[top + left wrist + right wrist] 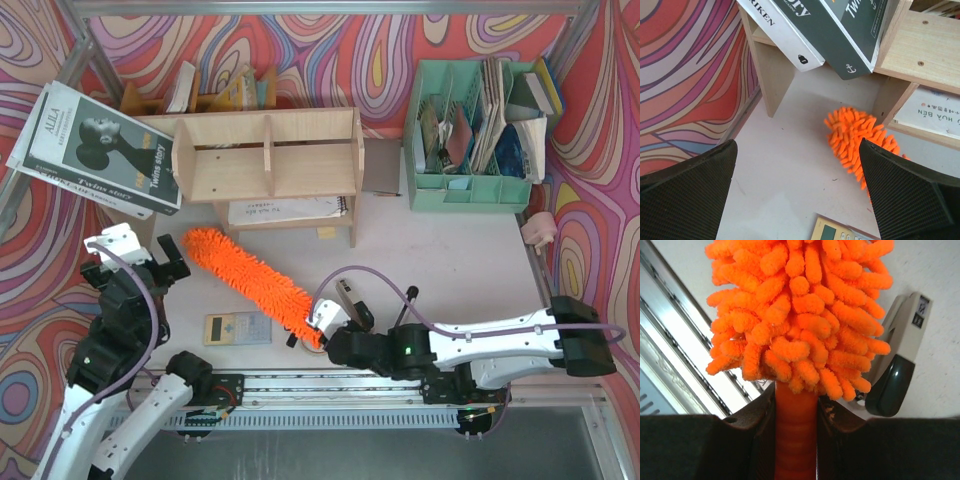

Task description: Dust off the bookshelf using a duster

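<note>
One wrist view alone: right pincer [796,412] clenched on duster [800,315] handle; left pincer [797,187] released.

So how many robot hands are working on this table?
2. The left hand hangs open near the fluffy orange microfibre duster's far tip; the right hand is shut on its smooth orange handle.

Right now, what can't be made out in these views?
- Duster handle: right wrist view, gripped in the shut right tool; its end is cut by the bottom edge.
- Calculator: left wrist view, cut by the bottom edge.
- Notebook: top view, mostly under the bookshelf.
- Stapler: right wrist view, partly behind the duster.
</note>
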